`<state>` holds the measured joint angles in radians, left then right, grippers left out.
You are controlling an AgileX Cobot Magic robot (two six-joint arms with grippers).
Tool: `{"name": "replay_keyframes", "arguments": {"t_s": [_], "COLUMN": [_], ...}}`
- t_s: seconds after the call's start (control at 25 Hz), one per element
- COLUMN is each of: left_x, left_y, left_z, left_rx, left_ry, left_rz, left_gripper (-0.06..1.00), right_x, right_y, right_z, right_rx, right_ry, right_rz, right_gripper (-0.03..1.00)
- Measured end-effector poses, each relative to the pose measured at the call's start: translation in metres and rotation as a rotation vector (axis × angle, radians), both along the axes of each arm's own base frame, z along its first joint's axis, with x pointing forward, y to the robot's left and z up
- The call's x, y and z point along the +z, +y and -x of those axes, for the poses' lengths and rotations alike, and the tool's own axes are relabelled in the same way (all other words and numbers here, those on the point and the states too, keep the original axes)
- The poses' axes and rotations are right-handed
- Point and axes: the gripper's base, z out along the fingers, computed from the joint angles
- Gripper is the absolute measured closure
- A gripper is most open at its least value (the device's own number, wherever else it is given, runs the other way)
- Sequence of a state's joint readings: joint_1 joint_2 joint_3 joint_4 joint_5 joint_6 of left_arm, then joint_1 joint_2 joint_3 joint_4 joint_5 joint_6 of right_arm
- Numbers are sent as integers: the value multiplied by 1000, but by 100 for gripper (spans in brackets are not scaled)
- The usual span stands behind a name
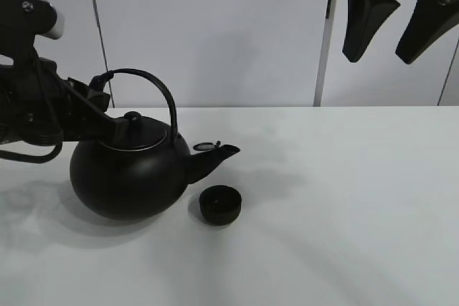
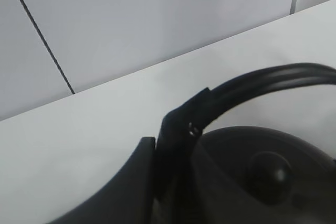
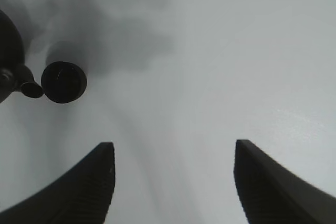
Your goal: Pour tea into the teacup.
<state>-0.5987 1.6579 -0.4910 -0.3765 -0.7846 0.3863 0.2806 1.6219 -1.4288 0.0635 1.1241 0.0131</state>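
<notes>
A big round black kettle (image 1: 125, 177) with an arched handle (image 1: 154, 84) stands on the white table, spout (image 1: 215, 157) pointing right. The tiny black teacup (image 1: 219, 204) sits on the table just below and right of the spout; the right wrist view shows it from above (image 3: 63, 82). My left gripper (image 1: 100, 102) is shut on the left end of the kettle's handle (image 2: 252, 85), beside the lid knob (image 2: 268, 171). My right gripper (image 1: 394, 23) hangs open and empty high at the upper right, far from the cup, its fingers (image 3: 84, 187) spread wide.
The white table (image 1: 344, 198) stretches right of the cup. A grey panelled wall (image 1: 215, 26) stands behind, with a white upright post (image 1: 323, 48) at the table's back edge.
</notes>
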Motion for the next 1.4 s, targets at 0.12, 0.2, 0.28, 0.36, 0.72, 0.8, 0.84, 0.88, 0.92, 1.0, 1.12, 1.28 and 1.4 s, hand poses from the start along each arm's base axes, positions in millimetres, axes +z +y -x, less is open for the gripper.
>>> {"name": "replay_keyframes", "arguments": {"t_s": [0.12, 0.2, 0.28, 0.36, 0.72, 0.8, 0.84, 0.88, 0.92, 1.0, 1.12, 1.28, 1.4], "left_x": [1, 1, 2, 3, 3, 1, 0, -2, -3, -6, -8, -7, -5], "left_y": [0, 0, 0, 0, 7, 9, 11, 13, 14, 17, 18, 15, 13], "left_z": [0, -1, -1, -1, -3, -1, 1, 3, 5, 9, 12, 12, 12], "left_rx": [-2, -1, 1, 2, 92, 98, 101, 103, 105, 106, 92, 49, 24], "left_ry": [-10, -20, -30, -37, -27, -31, -33, -34, -34, -33, -31, -54, -74], "left_rz": [-10, -8, -6, -4, 32, 29, 24, 20, 15, 6, -6, -18, -24], "left_gripper": [83, 83, 83, 83, 83, 83, 83, 83, 83, 83, 83, 83, 83], "right_x": [0, 0, 0, 0, 0, 0, 0, 0, 0, 0, 0, 0, 0], "right_y": [0, 0, 0, 0, 0, 0, 0, 0, 0, 0, 0, 0, 0], "right_z": [0, 0, 0, 0, 0, 0, 0, 0, 0, 0, 0, 0, 0], "right_rx": [1, 2, 3, 3, 3, 3, 3, 3, 3, 3, 3, 3, 3], "right_ry": [0, 0, -1, -1, -1, -1, -1, -1, -1, -1, -1, -1, 1], "right_rz": [0, 1, 1, 1, 1, 1, 1, 1, 1, 1, 1, 1, 1], "right_gripper": [52, 52, 52, 52, 52, 52, 52, 52, 52, 52, 52, 52, 52]}}
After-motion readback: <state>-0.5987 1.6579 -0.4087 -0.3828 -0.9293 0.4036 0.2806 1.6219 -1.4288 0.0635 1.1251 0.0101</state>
